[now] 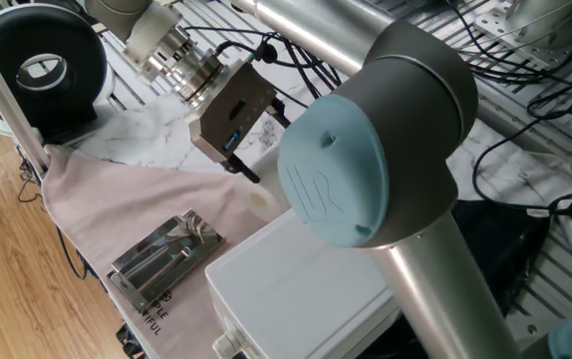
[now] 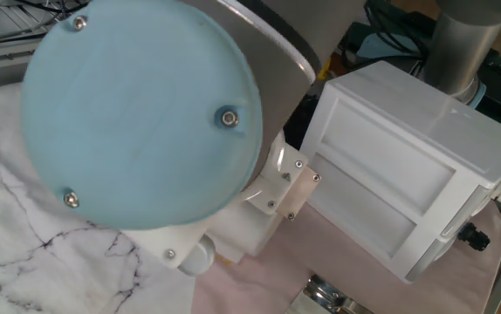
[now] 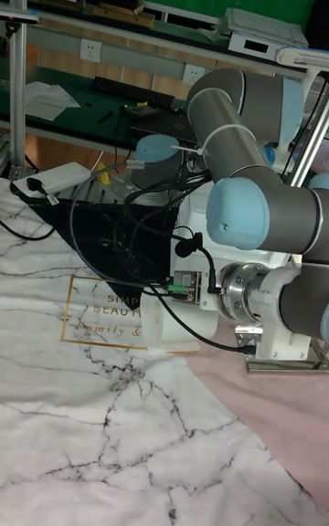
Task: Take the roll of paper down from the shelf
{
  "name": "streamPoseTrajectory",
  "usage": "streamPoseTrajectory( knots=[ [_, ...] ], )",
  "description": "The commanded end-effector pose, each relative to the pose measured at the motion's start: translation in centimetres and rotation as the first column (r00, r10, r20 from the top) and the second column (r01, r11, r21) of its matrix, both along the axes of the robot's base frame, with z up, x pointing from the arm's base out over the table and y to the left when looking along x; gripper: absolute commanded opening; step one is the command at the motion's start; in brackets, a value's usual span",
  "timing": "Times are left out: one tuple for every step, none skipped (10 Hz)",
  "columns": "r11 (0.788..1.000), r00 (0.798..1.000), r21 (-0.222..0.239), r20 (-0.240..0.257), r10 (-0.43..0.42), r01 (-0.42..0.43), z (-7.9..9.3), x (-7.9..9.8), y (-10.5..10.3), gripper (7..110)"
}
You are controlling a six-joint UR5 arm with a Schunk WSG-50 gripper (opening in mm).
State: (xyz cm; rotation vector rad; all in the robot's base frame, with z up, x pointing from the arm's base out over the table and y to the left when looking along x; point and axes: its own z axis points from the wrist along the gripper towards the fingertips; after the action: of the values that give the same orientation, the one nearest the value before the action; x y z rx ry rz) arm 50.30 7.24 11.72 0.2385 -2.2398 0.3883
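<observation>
In one fixed view, the gripper [image 1: 247,165] is being seen tilted over the marbled tabletop, its dark fingers [image 1: 249,172] closed against the roll of paper [image 1: 263,194], of which only a pale sliver is showing behind the blue-capped arm joint [image 1: 336,184]. The shelf [image 1: 166,257] is lying bare on the pink cloth [image 1: 117,194], well apart from the roll, so the roll is judged to be already off it. A slip is being risked here: the roll is soft, and a tilted grip could let it squash and roll out. The big white box [image 1: 301,289] is standing just beside the roll and is being judged the nearest obstacle to any swing of the wrist. A black round device [image 1: 37,65] is sitting at the far corner, clear of the work.

In the other fixed view, almost everything is being hidden by the blue joint cap [image 2: 141,113]. Only a white patch of the roll [image 2: 242,235] is being shown under the wrist, close to the box [image 2: 399,166]. The jaws cannot be made out here.

In the tall fixed view, the roll [image 3: 169,325] is being held sideways at the gripper's [image 3: 183,320] end, low over the marbled cloth [image 3: 110,416]. Loose cables [image 3: 100,243] are trailing beside the wrist, and snagging is being judged possible.
</observation>
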Motion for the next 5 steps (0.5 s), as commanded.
streamPoseTrajectory(
  knots=[
    [0.997,0.999,0.062,0.005,-0.042,0.042,-1.5,0.4,1.3,107],
    [0.989,0.998,0.135,0.006,-0.063,0.061,-2.8,0.7,2.4,88],
    [0.983,0.997,0.171,0.028,-0.074,0.068,-3.3,0.9,3.6,88],
    [0.979,0.989,0.187,0.101,-0.105,0.084,-3.0,1.0,5.3,88],
    [0.974,0.984,0.207,0.132,-0.116,0.087,-1.8,0.6,6.6,88]
  ],
)
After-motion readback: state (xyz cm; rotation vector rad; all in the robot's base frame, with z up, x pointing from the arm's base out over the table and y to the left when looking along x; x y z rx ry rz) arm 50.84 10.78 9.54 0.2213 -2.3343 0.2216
